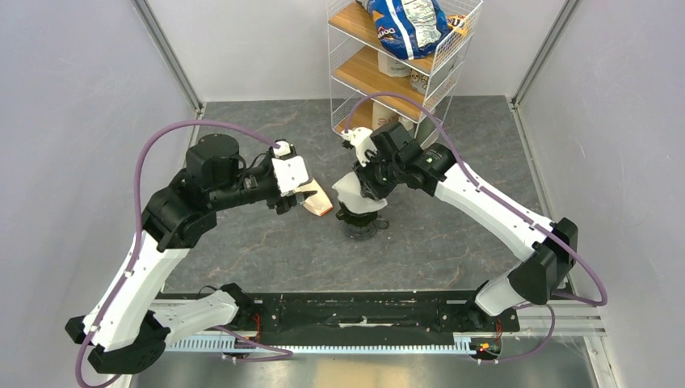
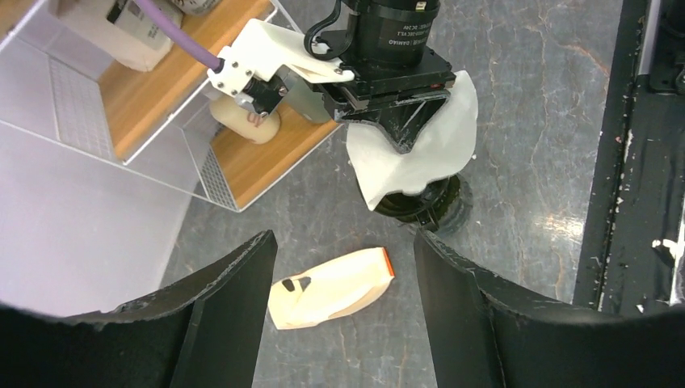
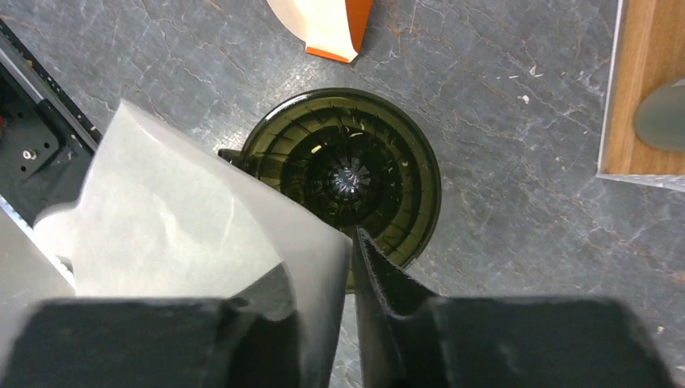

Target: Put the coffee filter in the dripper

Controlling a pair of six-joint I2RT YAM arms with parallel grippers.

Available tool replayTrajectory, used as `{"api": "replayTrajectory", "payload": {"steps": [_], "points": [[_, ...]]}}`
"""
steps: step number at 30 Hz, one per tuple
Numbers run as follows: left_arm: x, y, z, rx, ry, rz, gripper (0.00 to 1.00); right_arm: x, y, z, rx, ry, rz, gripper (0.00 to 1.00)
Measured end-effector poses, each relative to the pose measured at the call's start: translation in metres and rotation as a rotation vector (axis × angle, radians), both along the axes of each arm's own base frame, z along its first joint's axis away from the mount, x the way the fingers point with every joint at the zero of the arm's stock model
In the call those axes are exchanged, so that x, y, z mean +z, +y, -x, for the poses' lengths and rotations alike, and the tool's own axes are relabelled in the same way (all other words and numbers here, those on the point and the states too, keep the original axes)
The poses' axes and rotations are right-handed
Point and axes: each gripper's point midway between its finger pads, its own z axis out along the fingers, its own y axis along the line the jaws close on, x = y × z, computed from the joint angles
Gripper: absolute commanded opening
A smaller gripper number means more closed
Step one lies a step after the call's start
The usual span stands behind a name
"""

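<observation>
Seen from above, two robot arms reach over a grey table (image 1: 266,259). The right claw (image 3: 323,267) is nearly closed, pinching the edge of the white paper filter (image 3: 186,218), which hangs just above the dripper (image 3: 388,145), a dark ribbed funnel standing upright and empty on a clear glass jug. In the right wrist view most of the paper spreads out to one side of the rim rather than over the middle, and it looks folded fairly flat, not opened into a cone. The left claw (image 2: 343,242) hovers wide open with nothing in it, above a tan packet (image 2: 331,287) with an orange end that lies flat on the table near the dripper. The main risk is the offset: let go here, the light sheet would likely catch on the rim and slide off onto the table. Lowered while flat, it could crease or bridge the opening instead of seating against the ribs. Nothing steadies the dripper, so a downward or sideways push from the fingers could shift or tip it. The thin paper might also cling to a finger as the claw opens and lift back out.
</observation>
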Motion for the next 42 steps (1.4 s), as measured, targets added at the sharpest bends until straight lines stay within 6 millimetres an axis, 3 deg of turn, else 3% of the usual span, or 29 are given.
{"api": "replayTrajectory", "payload": {"steps": [2, 10, 19, 25, 30, 34, 39, 42], "points": [[-0.005, 0.001, 0.0, 0.01, 0.022, 0.0, 0.72, -0.005, 0.002, -0.002, 0.002, 0.002, 0.003, 0.41], [-0.015, 0.004, -0.005, 0.058, 0.082, 0.025, 0.72, -0.014, 0.007, -0.01, 0.005, -0.009, 0.007, 0.48], [-0.022, 0.006, -0.012, 0.121, 0.163, 0.076, 0.72, -0.021, -0.001, -0.017, -0.012, -0.024, 0.031, 0.63], [-0.028, 0.007, -0.019, 0.18, 0.246, 0.123, 0.72, -0.02, -0.005, -0.02, -0.019, -0.032, 0.035, 0.77], [-0.04, 0.01, -0.027, 0.247, 0.364, 0.187, 0.72, -0.004, -0.009, -0.017, -0.005, -0.065, 0.009, 0.8], [-0.045, 0.013, -0.035, 0.295, 0.431, 0.226, 0.72, 0.019, -0.01, -0.009, 0.057, -0.102, -0.02, 0.72], [-0.043, 0.024, -0.053, 0.366, 0.479, 0.294, 0.69, 0.056, -0.004, 0.002, 0.181, -0.134, -0.059, 0.47], [-0.043, 0.033, -0.064, 0.409, 0.531, 0.338, 0.68, 0.062, 0.003, 0.005, 0.232, -0.116, -0.064, 0.41]]}}
